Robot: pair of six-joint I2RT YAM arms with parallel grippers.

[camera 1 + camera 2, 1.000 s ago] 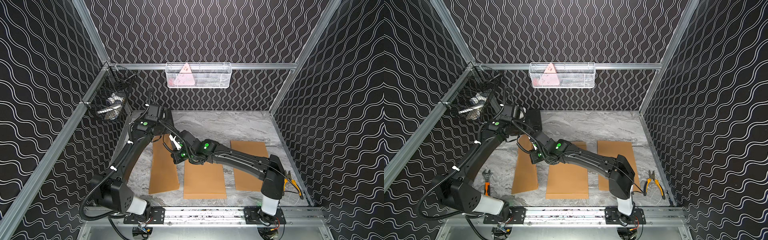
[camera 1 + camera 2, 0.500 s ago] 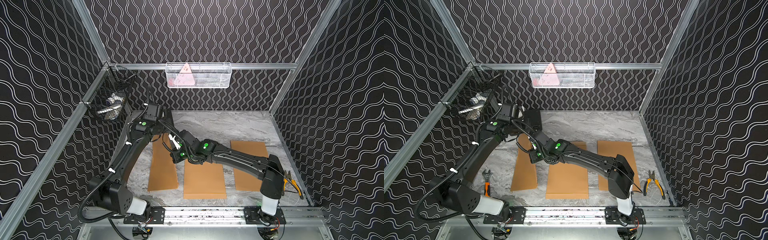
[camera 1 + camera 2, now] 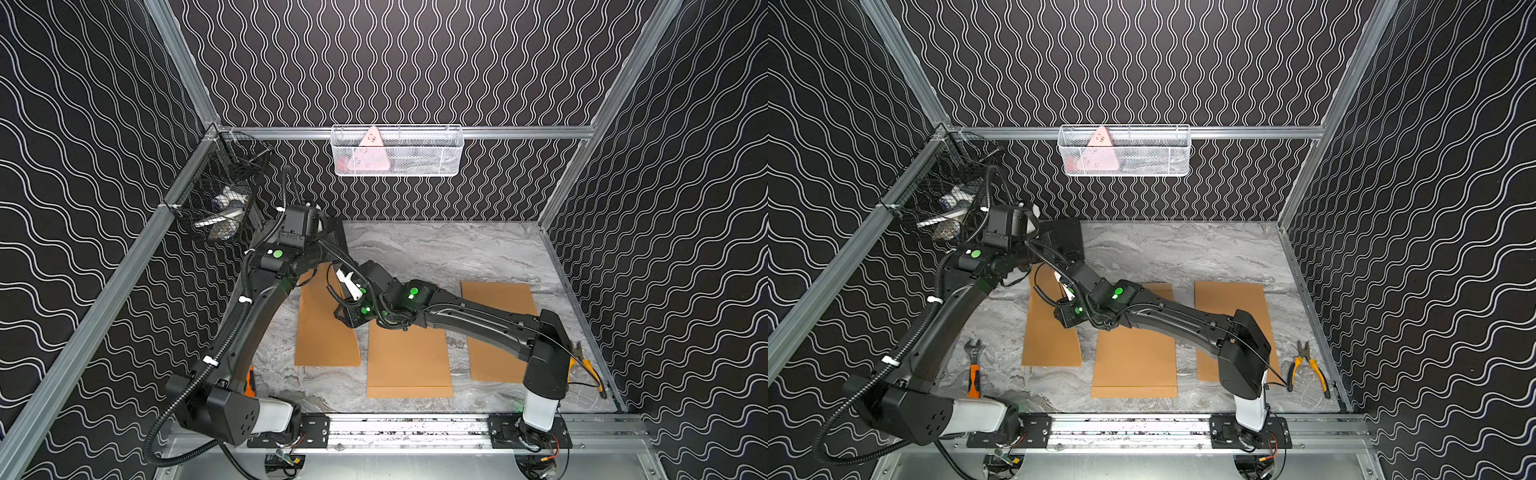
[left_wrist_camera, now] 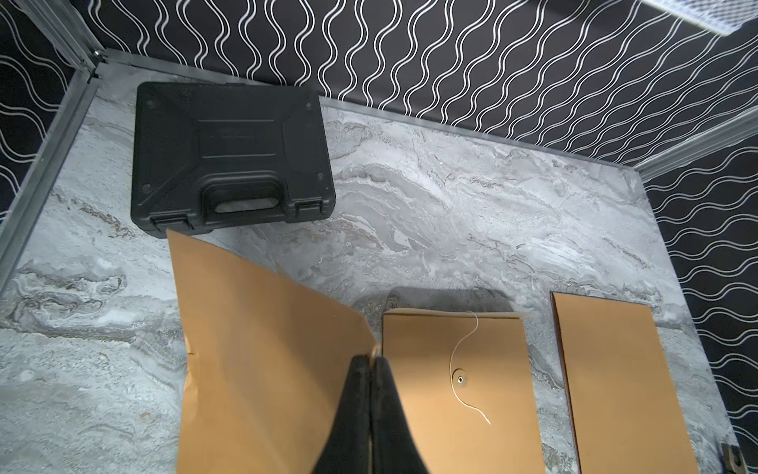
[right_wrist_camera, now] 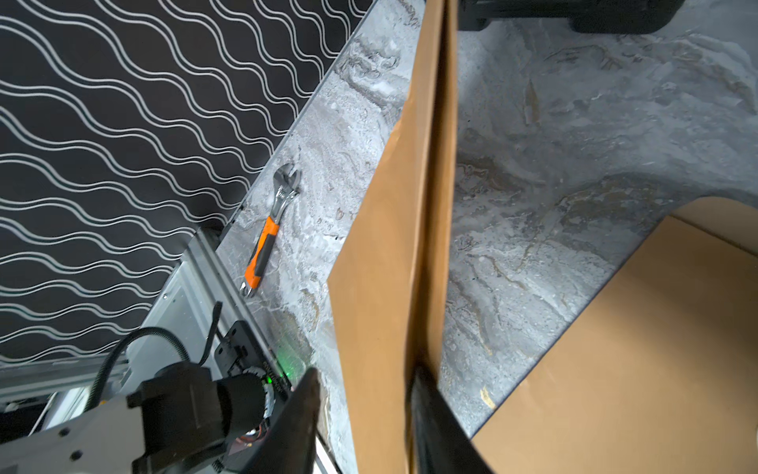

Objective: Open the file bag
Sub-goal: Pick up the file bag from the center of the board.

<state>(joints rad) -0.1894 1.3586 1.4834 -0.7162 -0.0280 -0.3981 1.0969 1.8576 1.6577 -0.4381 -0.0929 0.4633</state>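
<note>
Three brown file bags lie side by side on the marble table. The left file bag (image 3: 324,332) (image 3: 1050,336) has its far end raised off the table. My left gripper (image 4: 371,359) is shut on the raised corner of this bag (image 4: 254,349). My right gripper (image 5: 364,373) is open, and the bag's lifted edge (image 5: 393,230) stands between its fingers; one finger (image 5: 426,406) lies against the paper, the other (image 5: 303,394) is clear of it. In both top views the two wrists meet over that far end, hiding the fingers.
The middle bag (image 3: 407,357) shows a loose string and button (image 4: 459,379); another bag (image 3: 498,328) lies right. A black case (image 4: 229,156) sits at the back left. A wrench (image 3: 974,370) and pliers (image 3: 1308,370) lie near the front corners. Wire baskets (image 3: 397,151) (image 3: 220,203) hang on the walls.
My right gripper's jaws have parted around the bag's edge. The left wrist has risen slightly, still gripping the bag's raised corner.
</note>
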